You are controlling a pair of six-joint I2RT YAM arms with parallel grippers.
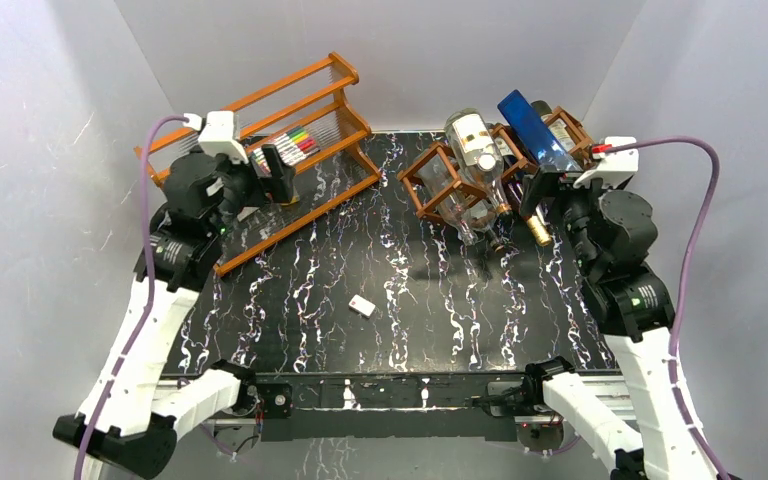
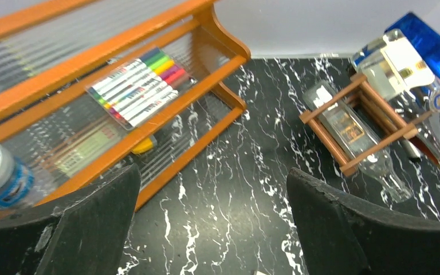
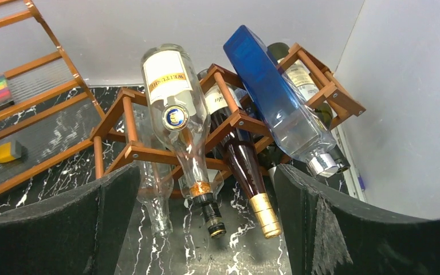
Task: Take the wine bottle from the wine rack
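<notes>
– Right pincer [image 3: 204,177] is gaping fully and gripping nothing; it is hovering over the counter [image 3: 243,255], just short of the bottle necks.
– And the left pincer [image 2: 213,175]?
– Gaping too, carrying nothing, moving well apart beside the orange shelf [image 2: 226,37].
– Where is the wine bottle [image 3: 242,157] lying?
– It is resting in the wine rack [image 3: 149,154], its gold-capped neck pointing down towards the right pincer, between a clear bottle [image 3: 175,109] and a blue bottle [image 3: 269,97].
– So nothing is done?
– I am judging it so: reaching, gripping and drawing it out are all remaining.
</notes>
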